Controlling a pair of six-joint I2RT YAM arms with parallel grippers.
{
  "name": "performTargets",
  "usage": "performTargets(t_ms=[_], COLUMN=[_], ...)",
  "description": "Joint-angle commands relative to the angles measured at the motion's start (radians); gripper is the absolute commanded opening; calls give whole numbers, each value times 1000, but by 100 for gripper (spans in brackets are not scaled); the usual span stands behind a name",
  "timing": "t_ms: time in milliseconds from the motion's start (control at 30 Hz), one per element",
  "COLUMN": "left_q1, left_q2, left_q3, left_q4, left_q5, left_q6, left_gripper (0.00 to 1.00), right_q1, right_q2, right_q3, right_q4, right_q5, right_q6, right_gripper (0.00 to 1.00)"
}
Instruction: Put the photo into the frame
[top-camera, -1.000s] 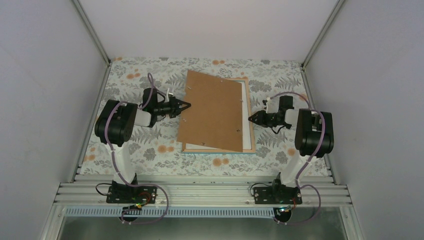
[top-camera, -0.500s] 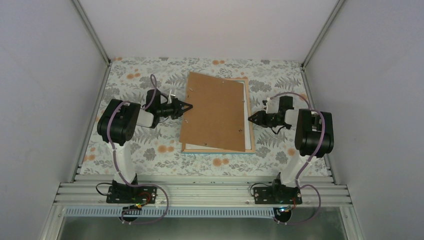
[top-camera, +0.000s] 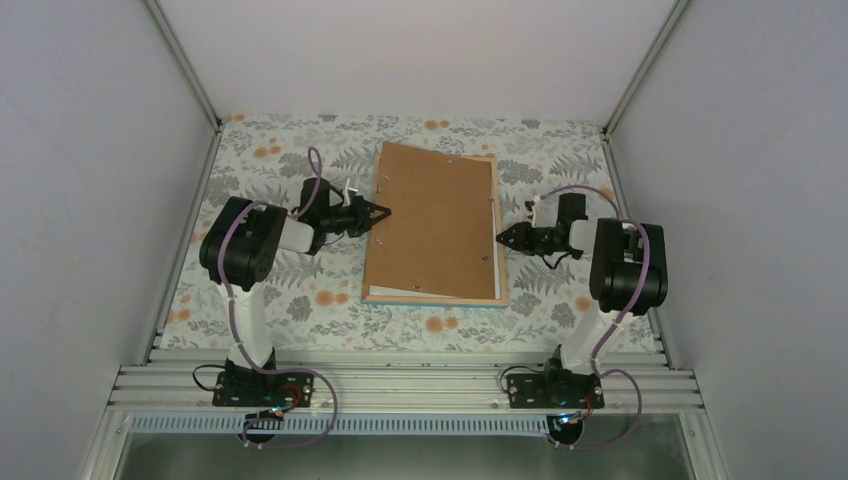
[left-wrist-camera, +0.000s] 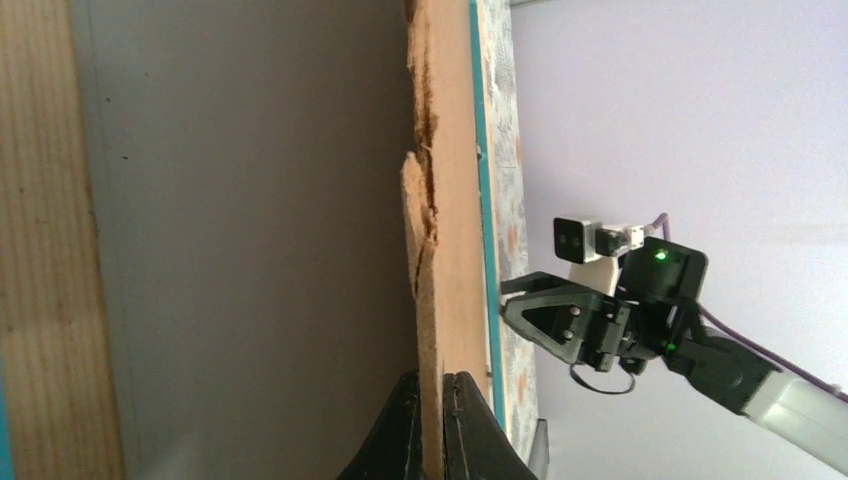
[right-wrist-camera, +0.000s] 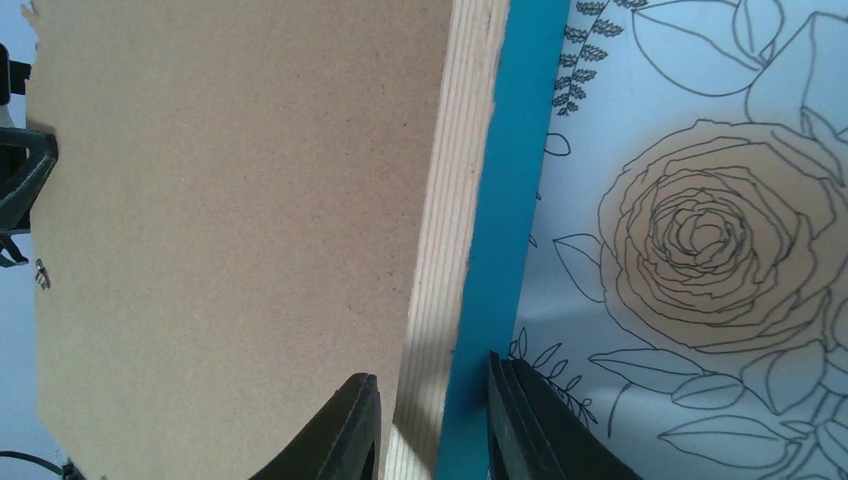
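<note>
Nearly done: photo in, backing board not seated

Your frame (right-wrist-camera: 505, 200) lies face down mid-table (top-camera: 300, 300), a bit toward the far edge, wood-coloured back up. The left wrist view shows a pale sheet in its recess under the raised board. I read that as the photo (left-wrist-camera: 250, 250), white back up. The top view only gives a white sliver along the frame's near rail. So insertion looks done.

The backing board (top-camera: 432, 225) sits over the frame, almost square to it. The left gripper (top-camera: 382, 211) is pinched tight on the board's left edge and seems to hold that edge just off the frame. The right gripper (top-camera: 502, 238) is narrow, jaws straddling the frame's right rail, one by the wood back, one by the teal side. It looks like a steadying grip.

Left for you: drop the board's left edge into the recess, check it's flush all round, then release both sides. I can't tell from these views whether any retaining tabs need turning.
</note>
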Motion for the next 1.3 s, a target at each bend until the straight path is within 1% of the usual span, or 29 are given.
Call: performTargets(t_ms=[0,133,200,367,500,533,567,600,633,667,733,800,867,967,1067,1267], left_q1=[-34,-63,-72,-98,-145,-159,-177,-189,-198,-204,-214,-222,-234,-251,-256,-268], left_q2=[11,-6,-9,-48,-74,-78,-85,-92,-102,-113,-128,-132,-139,-150,-162,-180], left_q3=[34,44,50,106,176,189,202,219,227,231,241,258,265,281,291,318], left_q4=[-93,-195,-225,-379,-566,-601,-636,-669,-693,-710,-750,-791,-818,-860,-890,-961], left_q5=[-164,-227,-236,-283,-355,-375,-395,-435,-459,-480,-511,-527,-547,-598,-635,-691], left_q6=[154,218,240,340,454,475,502,523,544,555,574,603,635,689,732,817], left_gripper=[2,2,3,10,17,22,29,36,47,53,61,64,70,87,99,100], right_q1=[18,19,20,19,18,19,19,18,17,17,15,13,12,9,6,0], right_q2=[24,23,25,23,24,23,23,20,17,14,7,1,-2,-7,-18,-26], right_q3=[-37,-37,-35,-28,-18,-16,-16,-15,-14,-14,-12,-9,-6,0,-1,3], right_q4=[-65,-64,-66,-68,-72,-74,-74,-74,-76,-75,-76,-80,-84,-88,-90,-97], right_q5=[-14,-16,-11,-4,-3,-2,-1,0,-1,2,6,10,15,25,37,58], right_q6=[15,17,14,15,14,15,14,14,13,13,14,13,11,6,2,-2], right_gripper=[29,28,29,29,29,29,29,29,29,29,30,30,30,30,31,33])
